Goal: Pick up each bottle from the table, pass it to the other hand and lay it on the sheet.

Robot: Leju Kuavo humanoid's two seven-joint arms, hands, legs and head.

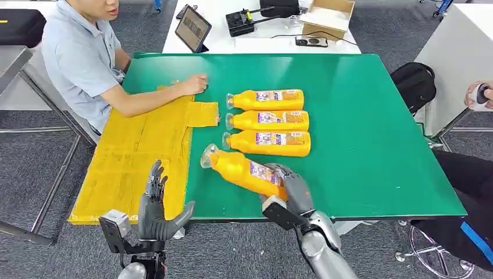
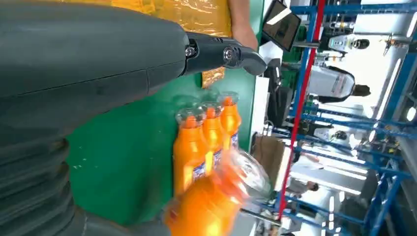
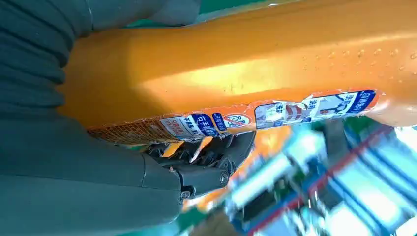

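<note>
1. The right hand (image 1: 290, 189) grips the base of an orange bottle (image 1: 244, 170), tilted cap-up over the near edge of the green tabletop (image 1: 372, 133).
2. Three more orange bottles (image 1: 268, 120) lie in a row just beyond the held bottle.
3. The left hand (image 1: 156, 209) is released, fingers spread, over the yellow sheet (image 1: 136, 157), well apart from the held bottle.

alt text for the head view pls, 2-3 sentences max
The robot's right hand grips an orange bottle near the green table's front edge, while its left hand waits open beside the yellow sheet. Three more bottles lie in a row behind; a seated person rests a hand on the sheet.
</note>
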